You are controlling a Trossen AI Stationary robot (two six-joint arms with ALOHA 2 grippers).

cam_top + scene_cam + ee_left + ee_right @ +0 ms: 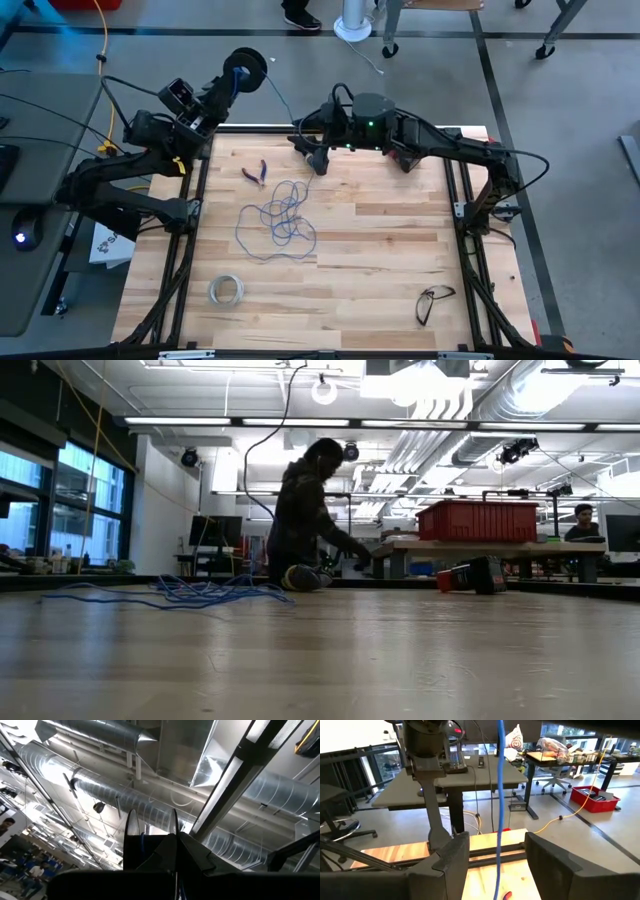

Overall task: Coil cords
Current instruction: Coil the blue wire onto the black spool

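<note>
- Step in hand: winding the wire [280, 222] onto the spool [243, 68]. Most of the wire lies in a loose tangle on the table [380, 255], well short of the spool, so you are early in the task.
- The left end effector [222, 88] is closed on the spool and holds it raised beyond the table's far-left corner. The left wrist view shows the spool's rim between the fingers, pointing at the ceiling ducts.
- From the spool, one strand of wire runs down toward the tangle and passes the right end effector [497, 852].
- The right end effector is open, near the far edge of the table, between spool and tangle. In the right wrist view the strand hangs between its fingers [452, 857]; neither finger appears to pinch it.
- Next move: you will likely need to close the right end effector lightly on the strand, then guide it around the spool while keeping tension. Feed slowly; the tangle may snag or lift as one clump.
- Other items near the tangle: pliers [256, 172] just beyond it, a tape ring [226, 290] on the near-left side, glasses [433, 300] well apart at near right.
- Surface: pale wood planks in a dark frame.
- Room: an open workshop with desks, exposed ducts, a red bin [477, 520], and a person [305, 525] crouched beyond the table.
</note>
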